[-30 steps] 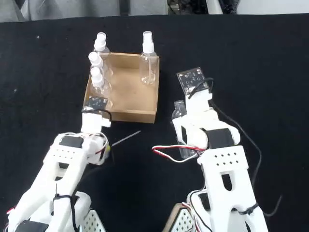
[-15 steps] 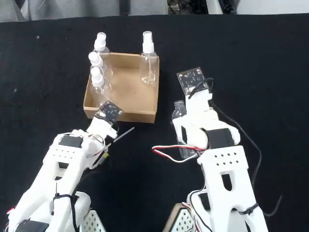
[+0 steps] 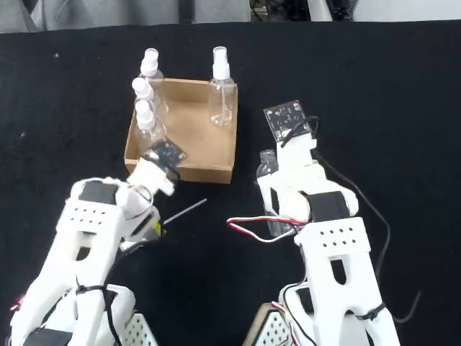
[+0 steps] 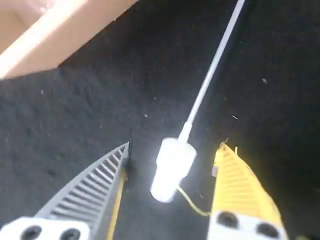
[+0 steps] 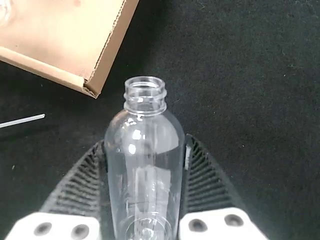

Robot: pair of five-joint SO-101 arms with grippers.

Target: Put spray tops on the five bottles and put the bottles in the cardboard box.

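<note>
Straddling the spray top (image 4: 172, 170), the left gripper (image 4: 174, 148) gapes wide and empty, dip tube (image 4: 212, 70) running away toward the cardboard box (image 4: 60, 30); the right gripper (image 5: 145, 142) clamps the uncapped bottle (image 5: 144, 100).

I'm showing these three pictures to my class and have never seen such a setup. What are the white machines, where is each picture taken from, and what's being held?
Two white robot arms sit side by side at a black table. One picture looks down from above; the other two come from cameras on the wrists. Four bottles with spray tops stand along the cardboard box's walls. The right claw grips a bottle with no top. The left claw is open around a loose spray top lying on the table.
</note>
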